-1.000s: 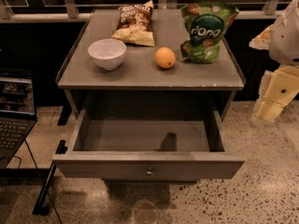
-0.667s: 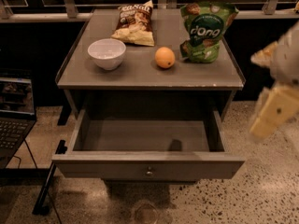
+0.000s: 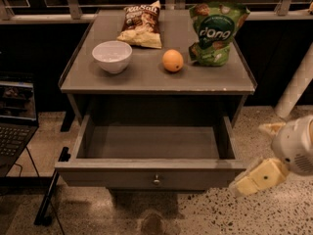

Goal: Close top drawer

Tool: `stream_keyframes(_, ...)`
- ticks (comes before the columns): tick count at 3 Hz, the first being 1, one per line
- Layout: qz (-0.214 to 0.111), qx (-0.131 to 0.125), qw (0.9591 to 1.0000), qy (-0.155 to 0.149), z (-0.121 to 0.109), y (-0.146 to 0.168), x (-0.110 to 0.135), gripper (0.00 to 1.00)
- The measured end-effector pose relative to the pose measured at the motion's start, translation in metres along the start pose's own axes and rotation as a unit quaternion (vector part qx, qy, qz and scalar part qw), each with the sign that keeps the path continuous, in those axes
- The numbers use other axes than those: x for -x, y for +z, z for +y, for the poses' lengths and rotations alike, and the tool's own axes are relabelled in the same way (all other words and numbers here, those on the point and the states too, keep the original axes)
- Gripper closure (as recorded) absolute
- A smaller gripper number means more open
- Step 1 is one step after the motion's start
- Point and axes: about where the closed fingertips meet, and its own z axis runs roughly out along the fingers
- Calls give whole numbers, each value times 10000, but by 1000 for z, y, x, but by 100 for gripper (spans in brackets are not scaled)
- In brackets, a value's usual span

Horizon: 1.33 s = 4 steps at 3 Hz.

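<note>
1. Low at the right edge of the view, above the speckled floor (image 3: 210,214), the gripper (image 3: 260,174) shows as cream-coloured parts fixed to a rounded white housing (image 3: 296,146). Its outline is blurred, but it is wide open and has hold of nothing.
2. Just left of the gripper is the top drawer (image 3: 122,176), pulled well out from under the grey bench (image 3: 146,80). The right end of the drawer front is the nearest part to the gripper; whether the two touch cannot be told.
3. A small round metal knob (image 3: 156,180) sits at the centre of the drawer front, farther left of the gripper at about the same height. The grey interior of the drawer box lies open to view behind the front.
4. Up and to the left of the gripper, on the bench top, stand four things:
   - a green snack bag (image 3: 217,33), upright, the closest of them to the gripper's side;
   - an orange (image 3: 172,60) just left of that bag;
   - a brown crisp bag (image 3: 142,26), lying flat towards the back;
   - a white bowl (image 3: 112,56), farthest left.
5. Far left of the gripper, beyond the bench, part of an open laptop (image 3: 14,131) shows.
6. Directly above the gripper, a pale slanted post (image 3: 299,82) rises from the floor.
</note>
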Motion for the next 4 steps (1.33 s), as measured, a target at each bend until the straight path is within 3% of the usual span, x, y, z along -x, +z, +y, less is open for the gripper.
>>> stream_keyframes(1, -417, 7, 9977, 531, -16, 55, -24, 0)
stream_keyframes(2, -617, -353, 9956, 606, -39, 60, -19, 16)
stream_keyframes(4, -617, -365, 9956, 596, -39, 59, -18, 63)
